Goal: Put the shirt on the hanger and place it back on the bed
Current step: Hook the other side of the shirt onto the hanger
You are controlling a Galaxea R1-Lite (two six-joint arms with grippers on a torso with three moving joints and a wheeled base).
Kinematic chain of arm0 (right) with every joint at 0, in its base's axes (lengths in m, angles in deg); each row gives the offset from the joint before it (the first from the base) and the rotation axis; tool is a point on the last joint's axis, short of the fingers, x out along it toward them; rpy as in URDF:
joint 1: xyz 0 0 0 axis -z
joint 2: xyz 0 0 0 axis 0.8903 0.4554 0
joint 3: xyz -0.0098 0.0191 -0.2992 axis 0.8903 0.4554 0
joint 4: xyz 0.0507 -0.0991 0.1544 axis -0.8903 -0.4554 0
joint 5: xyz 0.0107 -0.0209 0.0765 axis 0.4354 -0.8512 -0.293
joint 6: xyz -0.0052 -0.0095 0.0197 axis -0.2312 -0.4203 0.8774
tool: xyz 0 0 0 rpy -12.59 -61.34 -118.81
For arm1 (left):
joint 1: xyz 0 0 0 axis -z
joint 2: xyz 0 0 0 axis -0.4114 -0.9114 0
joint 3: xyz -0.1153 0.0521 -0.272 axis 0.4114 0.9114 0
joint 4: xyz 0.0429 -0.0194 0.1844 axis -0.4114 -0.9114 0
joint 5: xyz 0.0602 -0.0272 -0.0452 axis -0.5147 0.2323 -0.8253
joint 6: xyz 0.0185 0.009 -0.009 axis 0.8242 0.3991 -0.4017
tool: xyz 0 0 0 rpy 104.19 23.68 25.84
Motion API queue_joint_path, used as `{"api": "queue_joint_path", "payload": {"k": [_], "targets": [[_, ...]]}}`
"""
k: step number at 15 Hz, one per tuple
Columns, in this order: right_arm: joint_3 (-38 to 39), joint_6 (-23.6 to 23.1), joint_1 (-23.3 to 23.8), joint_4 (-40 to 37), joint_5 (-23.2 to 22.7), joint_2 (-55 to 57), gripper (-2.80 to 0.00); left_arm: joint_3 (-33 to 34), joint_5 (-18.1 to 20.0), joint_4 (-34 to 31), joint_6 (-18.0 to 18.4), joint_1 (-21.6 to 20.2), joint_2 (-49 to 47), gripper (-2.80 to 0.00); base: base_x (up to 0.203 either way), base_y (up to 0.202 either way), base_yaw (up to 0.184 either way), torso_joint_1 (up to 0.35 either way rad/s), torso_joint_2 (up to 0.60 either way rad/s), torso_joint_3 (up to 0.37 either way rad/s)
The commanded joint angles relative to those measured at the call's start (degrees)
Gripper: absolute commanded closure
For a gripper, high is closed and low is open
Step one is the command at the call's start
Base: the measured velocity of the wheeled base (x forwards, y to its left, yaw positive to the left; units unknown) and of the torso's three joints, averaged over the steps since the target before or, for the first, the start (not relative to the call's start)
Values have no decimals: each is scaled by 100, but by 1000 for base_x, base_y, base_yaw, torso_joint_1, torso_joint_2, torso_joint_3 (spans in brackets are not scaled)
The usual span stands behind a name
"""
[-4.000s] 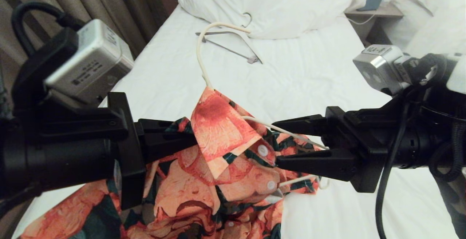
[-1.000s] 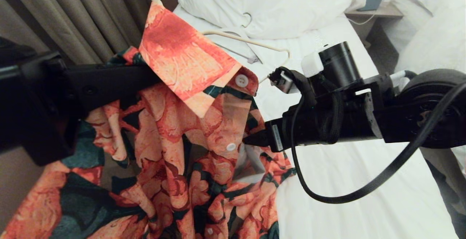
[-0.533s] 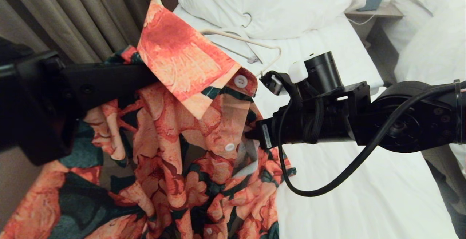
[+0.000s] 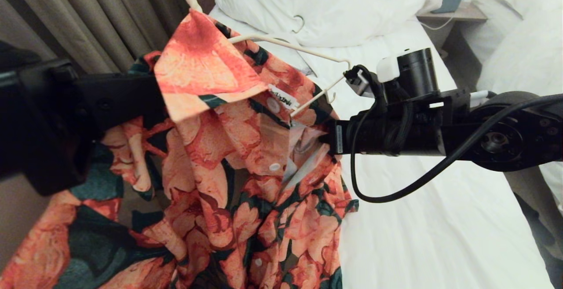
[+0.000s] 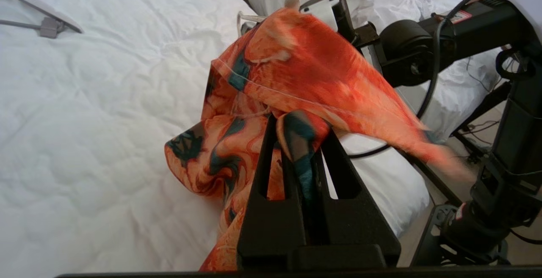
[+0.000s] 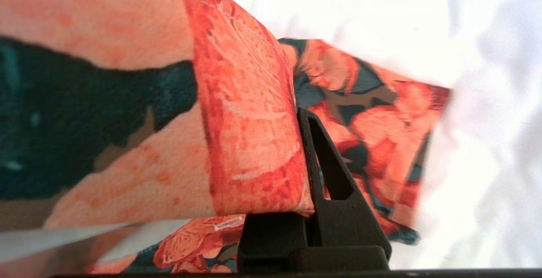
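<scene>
The shirt [image 4: 228, 183], coral flowers on dark green, hangs raised above the bed's [image 4: 440, 218] near left side. My left gripper [image 4: 149, 100] comes in from the left under the collar and is shut on a fold of shirt cloth [image 5: 296, 142]. The thin cream hanger [image 4: 299, 50] runs through the neck; its hook stem rises past the top edge and one arm sticks out to the right. My right gripper [image 4: 323, 138] is shut on the shirt's front edge [image 6: 254, 151] below that arm. Cloth hides one of its fingers in the right wrist view.
A big white pillow [image 4: 334, 3] lies at the head of the bed, with a grey hanger [image 5: 42, 20] in front of it. Curtains [image 4: 88, 16] hang on the left. A nightstand [image 4: 453, 14] and another bed [image 4: 519, 34] are on the right.
My right gripper has closed on the shirt's front edge and drawn it to the right. The collar has flipped over and the neck label now shows. Before that, the left arm lifted the shirt.
</scene>
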Motion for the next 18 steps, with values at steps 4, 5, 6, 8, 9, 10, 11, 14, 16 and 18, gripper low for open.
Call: {"api": "queue_joint_path", "payload": {"k": [4, 5, 6, 8, 9, 10, 11, 14, 16, 18], "targets": [[41, 6, 357, -5, -1, -168, 0, -122, -16, -38, -197, 48, -171, 0, 0, 0, 0, 0, 0, 0], [41, 6, 405, 18, -1, -177, 0, -131, -16, -40, -223, 65, -204, 0, 0, 0, 0, 0, 0, 0], [41, 6, 445, 22, -8, -199, 0, -131, -16, -49, -223, 65, -222, 0, 0, 0, 0, 0, 0, 0], [33, -3, 517, 26, -9, -244, 0, -122, -34, -49, -223, 65, -310, 0, 0, 0, 0, 0, 0, 0], [33, -11, 569, 30, -9, -269, 0, -122, -47, -49, -223, 65, -342, 0, 0, 0, 0, 0, 0, 0], [28, -19, 624, 31, -19, -320, 0, -131, -51, -49, -223, 57, -345, 0, 0, 0, 0, 0, 0, 0], [25, -20, 683, 31, -27, -343, 0, -131, -51, -49, -223, 57, -345, 0, 0, 0, 0, 0, 0, 0], [-11, -101, 875, 31, -45, -406, 0, -122, -51, -58, -223, 65, -389, 0, 0, 0, 0, 0, 0, 0], [-29, -169, 970, 39, -53, -424, 0, -113, -51, -58, -223, 65, -424, 0, 0, 0, 0, 0, 0, 0], [-47, -237, 1014, 39, -53, -474, 0, -104, -51, -58, -223, 67, -449, 0, 0, 0, 0, 0, 0, 0]]}}
